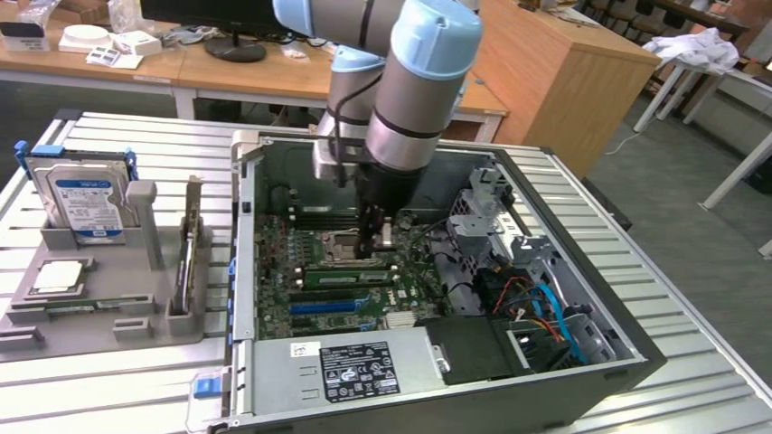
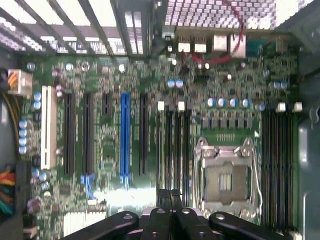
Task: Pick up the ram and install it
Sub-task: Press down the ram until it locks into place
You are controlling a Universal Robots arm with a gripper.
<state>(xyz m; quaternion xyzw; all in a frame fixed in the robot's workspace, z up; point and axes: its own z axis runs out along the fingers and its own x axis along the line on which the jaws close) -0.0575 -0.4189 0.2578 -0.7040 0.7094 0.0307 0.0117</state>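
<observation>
Pincer: clenched, empty, low inside open grey computer case | slim green ram stick: lying across motherboard just nearer than pincer, long axis left-right | CPU socket beside pincer.

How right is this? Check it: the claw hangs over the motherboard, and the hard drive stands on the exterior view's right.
Not right. The exterior view shows the hard drive standing on its left, outside the computer case; the claw does hang over the motherboard.
</observation>
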